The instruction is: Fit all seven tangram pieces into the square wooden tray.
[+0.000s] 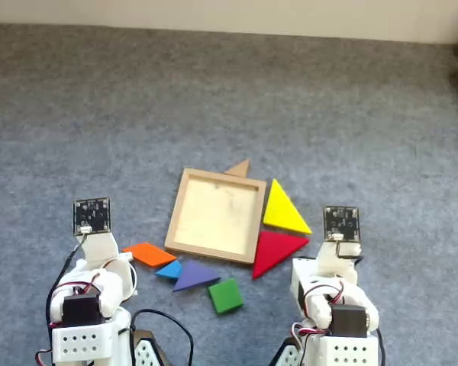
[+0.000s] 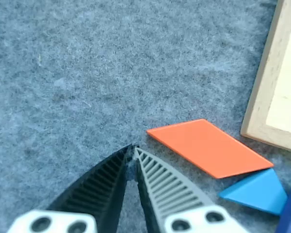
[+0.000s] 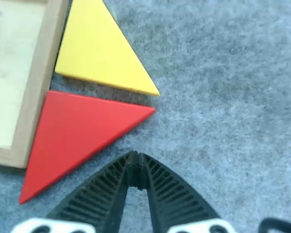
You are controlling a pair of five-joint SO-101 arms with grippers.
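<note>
The tray point(image 1: 175, 207) is waiting unfilled; left gripper point(image 2: 133, 150) and right gripper point(image 3: 134, 158) are hovering clenched, probably needing opening first.

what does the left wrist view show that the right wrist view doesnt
Left wrist view, not the right: the orange parallelogram and the blue triangle beside it, lying near a corner of the wooden tray, with the left pincer shut just short of the orange piece. Right wrist view, not the left: the yellow triangle and the red triangle, next to each other beside the tray's edge, with the right pincer shut near the red one. Both: the tray's rim and the grey mat.
</note>
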